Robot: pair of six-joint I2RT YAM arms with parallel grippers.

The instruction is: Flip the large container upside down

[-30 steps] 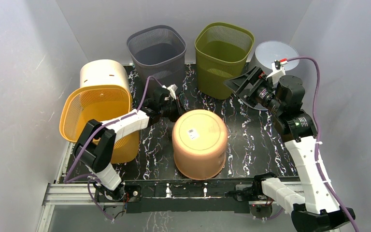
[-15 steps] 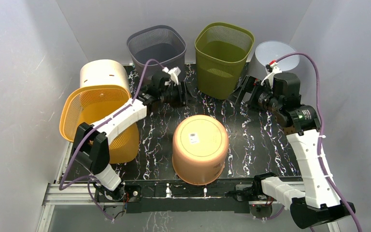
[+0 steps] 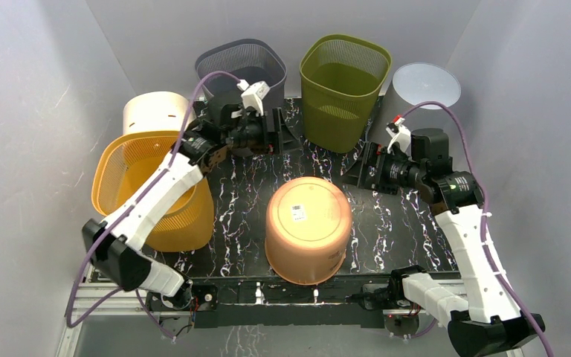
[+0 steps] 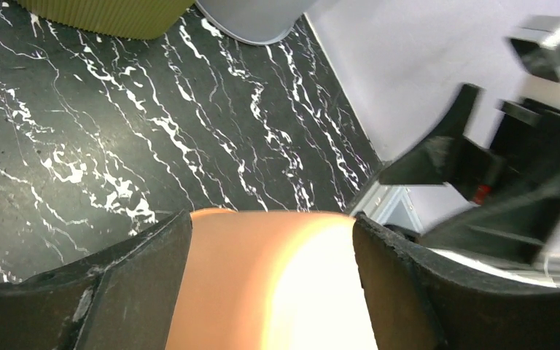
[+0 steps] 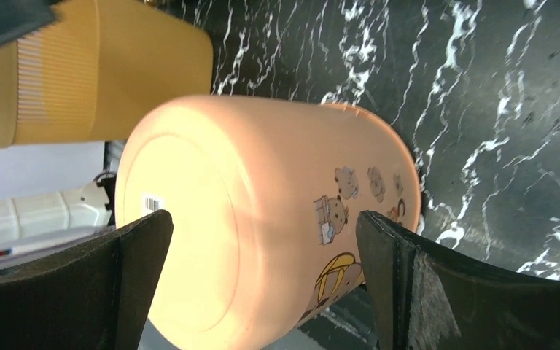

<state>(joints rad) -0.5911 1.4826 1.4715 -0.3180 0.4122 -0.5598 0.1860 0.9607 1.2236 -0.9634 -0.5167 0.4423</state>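
**jaws backed off, container base-up**

the left jaws have pulled rearward and the right jaws have dropped lower. the peach container point(image 3: 308, 227) stands base-up at the near middle of the surface point(image 3: 386, 216), apart from both spread jaws. only the right wrist view shows its cartoon print point(image 5: 335, 211). one container; three others are mesh: yellow basket point(image 3: 145, 186), green basket point(image 3: 344, 85), grey basket point(image 3: 242, 71).

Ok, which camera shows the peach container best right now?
Top external: the whole peach container is in frame, base up with its barcode label, standing on the marbled mat. Right wrist shows it closer, base and cartoon-printed side, but partly hidden. Left wrist catches only a strip of its wall.
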